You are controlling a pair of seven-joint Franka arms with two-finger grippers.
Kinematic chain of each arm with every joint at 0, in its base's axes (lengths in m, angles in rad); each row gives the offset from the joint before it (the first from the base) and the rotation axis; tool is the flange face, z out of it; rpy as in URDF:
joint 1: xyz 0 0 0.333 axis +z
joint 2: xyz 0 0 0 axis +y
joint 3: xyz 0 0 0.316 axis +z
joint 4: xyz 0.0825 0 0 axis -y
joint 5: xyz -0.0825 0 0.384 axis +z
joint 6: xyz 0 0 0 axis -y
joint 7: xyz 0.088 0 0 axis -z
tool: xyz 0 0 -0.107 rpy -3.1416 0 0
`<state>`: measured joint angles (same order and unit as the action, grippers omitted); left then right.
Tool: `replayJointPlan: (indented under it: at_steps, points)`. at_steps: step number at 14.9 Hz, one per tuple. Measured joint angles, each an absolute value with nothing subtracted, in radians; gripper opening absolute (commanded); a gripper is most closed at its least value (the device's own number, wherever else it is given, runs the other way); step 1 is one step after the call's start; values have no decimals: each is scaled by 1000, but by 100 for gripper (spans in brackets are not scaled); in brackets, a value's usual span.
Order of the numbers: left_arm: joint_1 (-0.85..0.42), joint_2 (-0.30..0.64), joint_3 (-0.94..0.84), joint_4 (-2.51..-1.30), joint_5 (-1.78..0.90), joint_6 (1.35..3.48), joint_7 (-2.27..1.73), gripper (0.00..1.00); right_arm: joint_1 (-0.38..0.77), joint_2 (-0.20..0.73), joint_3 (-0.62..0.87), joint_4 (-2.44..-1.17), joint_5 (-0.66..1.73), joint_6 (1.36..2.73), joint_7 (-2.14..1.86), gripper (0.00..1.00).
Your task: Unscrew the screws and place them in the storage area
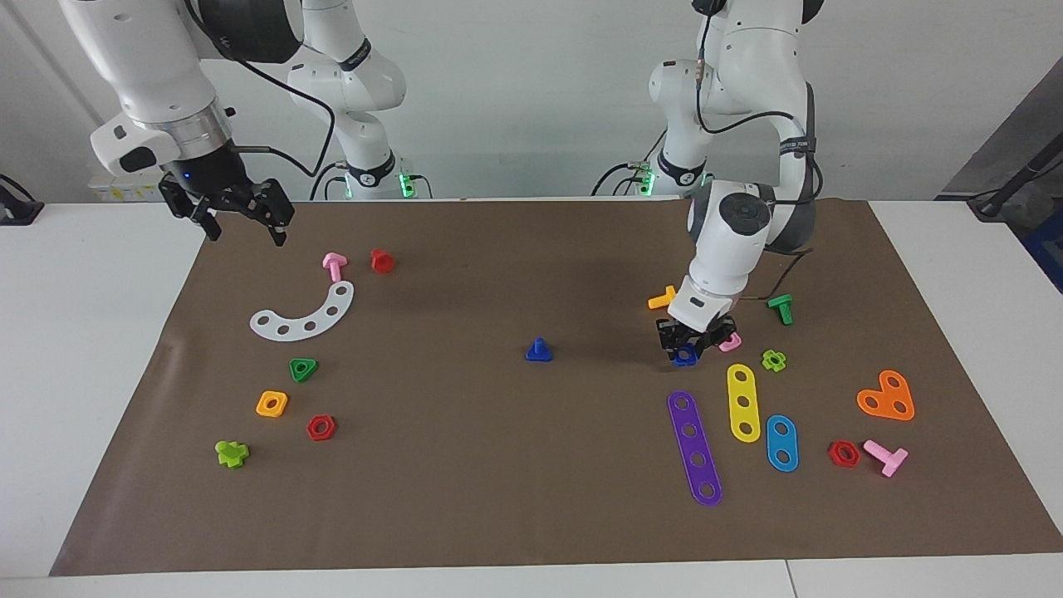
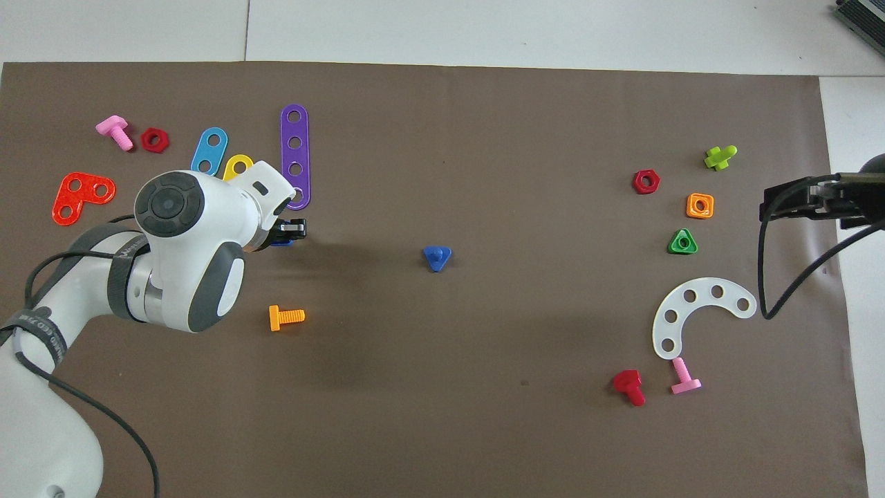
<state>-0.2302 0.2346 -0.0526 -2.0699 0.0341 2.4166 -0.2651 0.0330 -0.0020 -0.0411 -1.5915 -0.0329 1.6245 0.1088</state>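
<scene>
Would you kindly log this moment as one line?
left end effector: down at blue nut | right end effector: waiting, open | blue bolt: mid-sheet

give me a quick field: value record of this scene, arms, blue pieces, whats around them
left gripper: down at the paper, around a blue nut, among the parts at the left arm's end
right gripper: open, raised over the paper's edge at the right arm's end, waiting
blue bolt: standing head down, alone mid-sheet
beside the nut: pink nut, purple strip, yellow strip
surface: brown paper sheet
</scene>
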Motion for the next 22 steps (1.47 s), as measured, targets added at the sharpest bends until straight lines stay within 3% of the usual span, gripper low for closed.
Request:
replayJointPlan:
  at_steps: [1, 2, 3, 5, 8, 12, 17, 22]
  points:
    - [-225, 234, -53, -2082, 34, 2437, -260, 7, 34, -2, -39, -1593, -33, 1626, 109, 100]
    - [-223, 234, -53, -2094, 34, 2456, -258, 17, 39, -2, -36, -1598, -32, 1629, 109, 100]
    - [-222, 234, -53, -2107, 34, 2478, -257, 40, 53, -2, -35, -1604, -32, 1636, 109, 100]
    - [-222, 234, -55, -2127, 34, 2500, -256, 99, 99, -3, -33, -1634, -32, 1683, 129, 100]
    - [-222, 234, -59, -2131, 34, 2498, -255, 100, 190, 5, -30, -1701, -32, 1778, 249, 100]
    - [-222, 192, -60, -2092, 34, 2399, -254, 100, 328, 85, -26, -1730, -32, 1891, 383, 100]
    - [-187, 44, -48, -2054, 34, 2225, -165, 100, 543, 251, -23, -1732, -34, 2085, 630, 100]
    - [-62, -114, -42, -2043, 35, 2065, 1, 100, 613, 353, -24, -1711, -40, 2198, 696, 100]
